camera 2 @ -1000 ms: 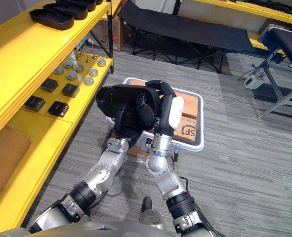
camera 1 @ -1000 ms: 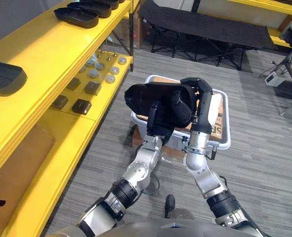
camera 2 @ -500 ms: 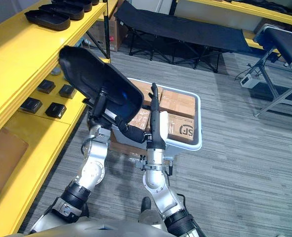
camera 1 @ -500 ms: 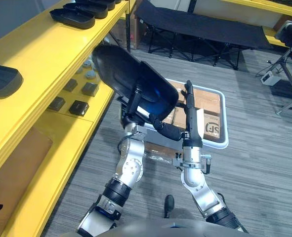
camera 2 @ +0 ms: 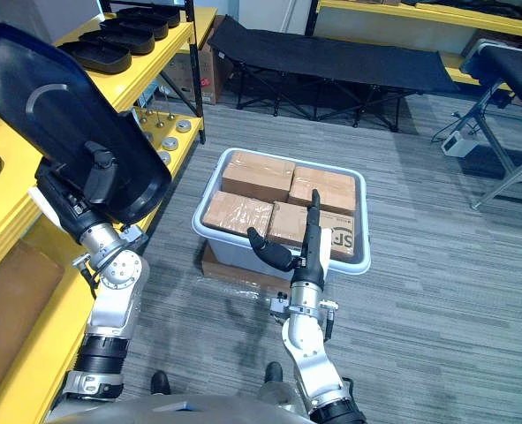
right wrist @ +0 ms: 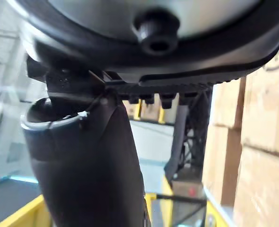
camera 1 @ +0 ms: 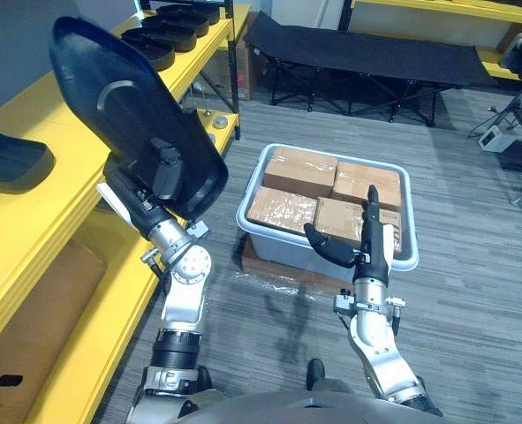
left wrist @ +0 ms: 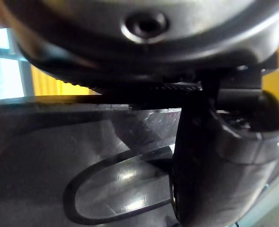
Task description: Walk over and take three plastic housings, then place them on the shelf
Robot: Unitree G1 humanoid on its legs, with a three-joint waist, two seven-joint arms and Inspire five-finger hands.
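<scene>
Plastic housing (camera 1: pixel 119 115) is held up high in the left hand (camera 1: pixel 155 181), fingers pinching it, likely to clear the yellow shelf (camera 1: pixel 22 212) beside them. Right hand (camera 1: pixel 366 246) fingers are straight and hold nothing.

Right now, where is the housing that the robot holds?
The black housing sits high in the left hand, at the eye views' left, beside the yellow shelf.

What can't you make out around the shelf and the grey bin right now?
Far row of housings: cut off by the left eye view's top edge, so uncountable.
Small metal parts on the lower shelf: partly behind the held plastic housing.
Grey bin: anything under its boxes.
</scene>
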